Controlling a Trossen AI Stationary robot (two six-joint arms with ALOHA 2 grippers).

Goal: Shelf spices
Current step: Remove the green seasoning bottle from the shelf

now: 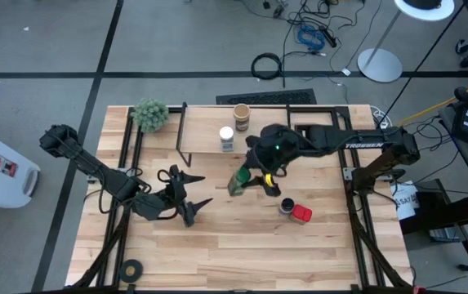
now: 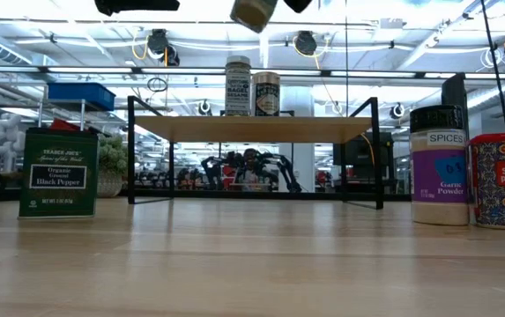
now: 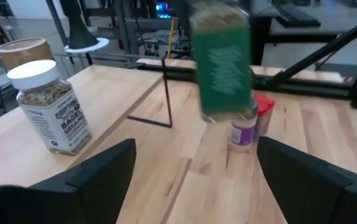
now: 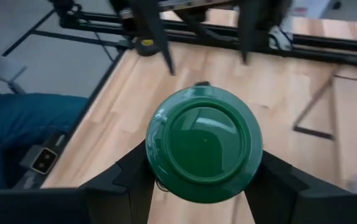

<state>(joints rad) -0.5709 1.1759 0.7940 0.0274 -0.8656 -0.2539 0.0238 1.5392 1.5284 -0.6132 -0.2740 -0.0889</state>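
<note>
The right hand (image 1: 254,175) has a green-lidded jar (image 1: 241,180) clamped between its two fingers and lifted clear of the counter (image 1: 242,261), just in front of the shelf (image 1: 209,131). In the right wrist view the round green lid (image 4: 204,143) fills the space between the fingers, so the grip looks firm. I judge this to be the carry step: the jar is picked and not yet placed. The next move calls for bringing it across to the open left hand for a handover; the light wooden top board already holds two spices, a white-lidded jar (image 1: 226,137) and a tan cylinder (image 1: 241,115) (both stand near the middle of the board).

The carried jar has a green label and pale contents, and it hangs tilted in the low view.

The left hand (image 1: 186,196) waits over the counter's middle-left, its fingers spread wide and holding nothing.

Still on the counter are a black pepper tin (image 2: 57,172), a garlic powder jar (image 2: 439,165) and a red paprika tin (image 2: 502,180), the last two touching toward the right edge.
</note>
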